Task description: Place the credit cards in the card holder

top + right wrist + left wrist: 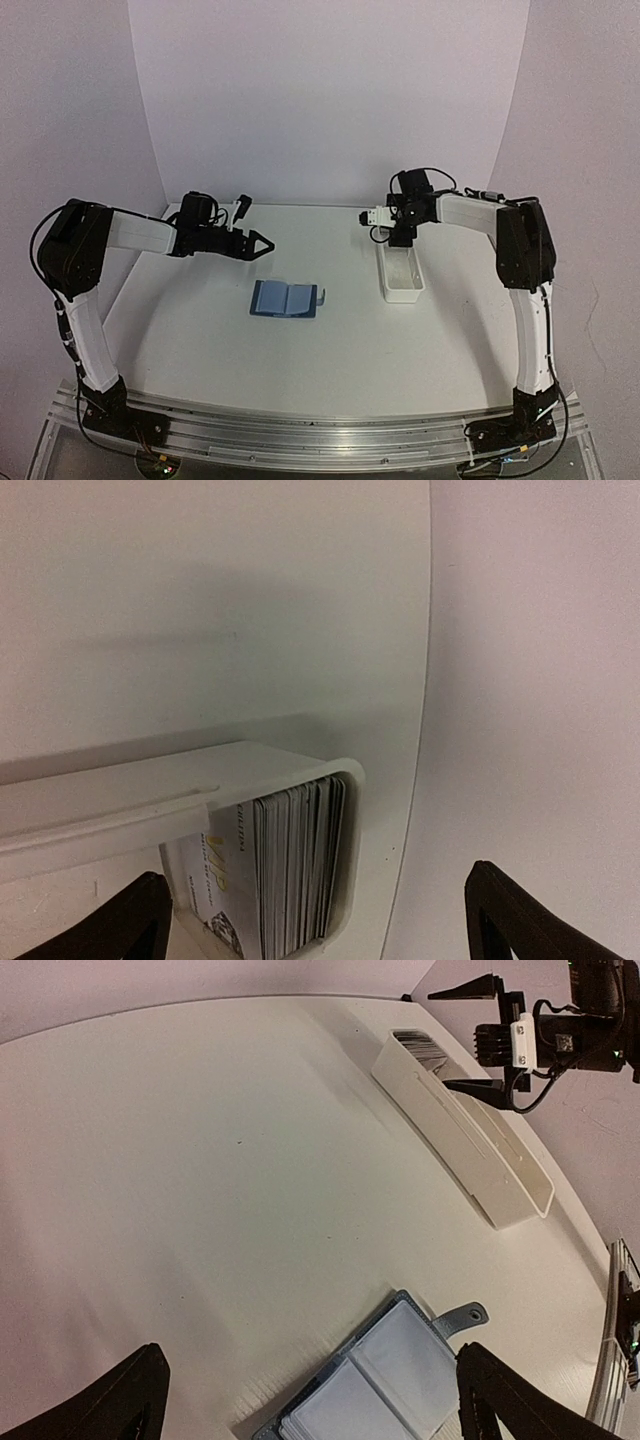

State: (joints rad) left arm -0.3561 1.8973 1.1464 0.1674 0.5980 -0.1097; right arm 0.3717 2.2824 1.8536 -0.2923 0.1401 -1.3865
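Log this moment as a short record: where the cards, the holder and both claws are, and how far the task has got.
cards: stacked on edge at the far end of the tray
card holder: lying open on the table, apart from the tray, tab toward the tray
left claw: open, empty, in the air near the holder
right claw: open, empty, above the tray's card end
progress: no card picked up yet

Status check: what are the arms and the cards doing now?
Left gripper open, beside the card holder. Right gripper open over the white tray, cards stacked at its far end. Holder lies open, nothing blocking.
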